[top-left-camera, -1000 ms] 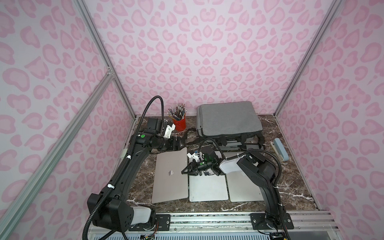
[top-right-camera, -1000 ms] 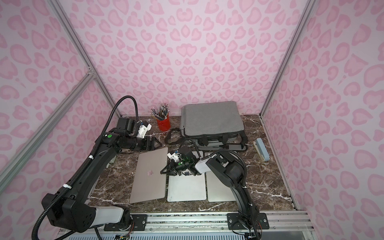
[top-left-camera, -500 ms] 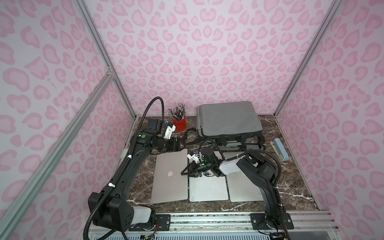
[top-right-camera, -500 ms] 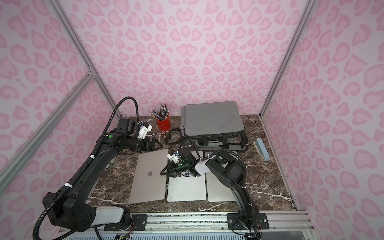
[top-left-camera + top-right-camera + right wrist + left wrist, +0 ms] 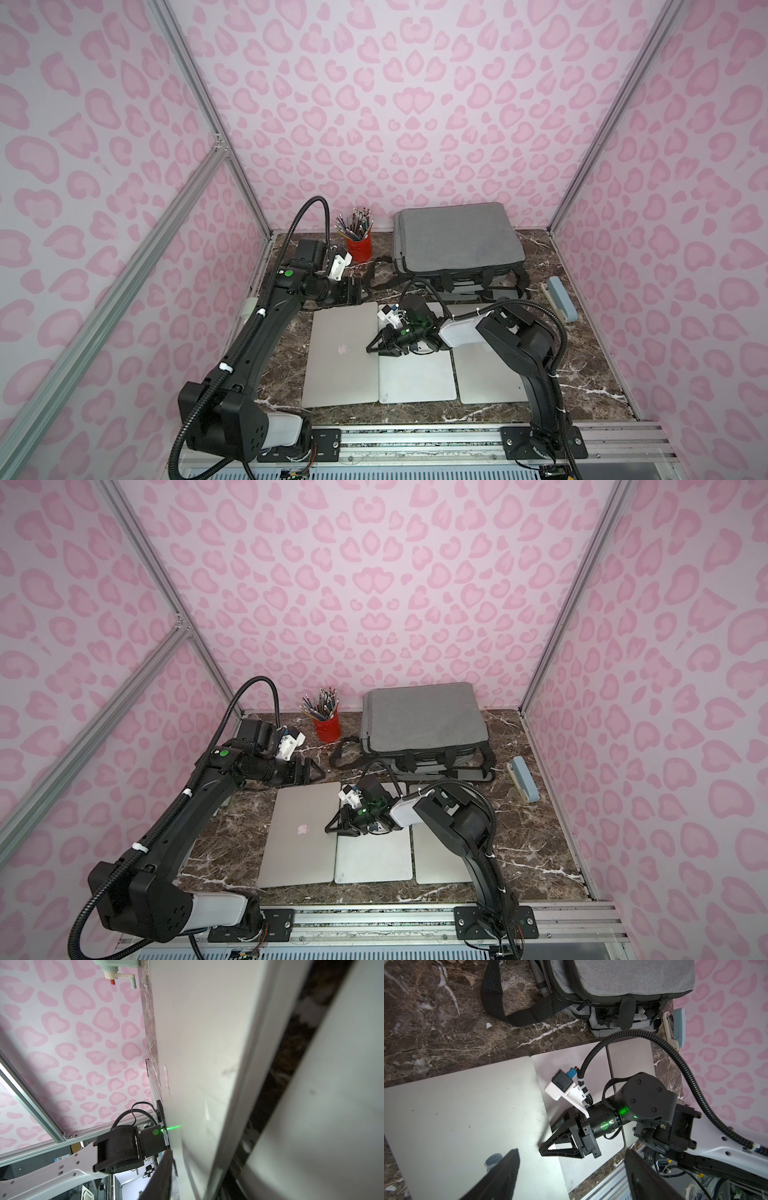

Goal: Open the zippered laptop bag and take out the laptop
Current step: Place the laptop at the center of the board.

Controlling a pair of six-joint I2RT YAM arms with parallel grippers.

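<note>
The silver laptop [image 5: 341, 353] lies flat on the marble surface [image 5: 582, 374], out of the gray laptop bag [image 5: 457, 241] behind it. The right gripper [image 5: 370, 348] sits at its edge, fingers slightly apart. The left gripper [image 5: 571, 1176] hovers above, fingers wide apart.

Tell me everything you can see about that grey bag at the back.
The laptop bag is a flat, rectangular case of grey woven-looking fabric with black zipper trim, black carry handles and a loose black shoulder strap trailing toward the red pencil cup. It lies flat on the marble table by the back wall. Neither gripper touches it.
</note>
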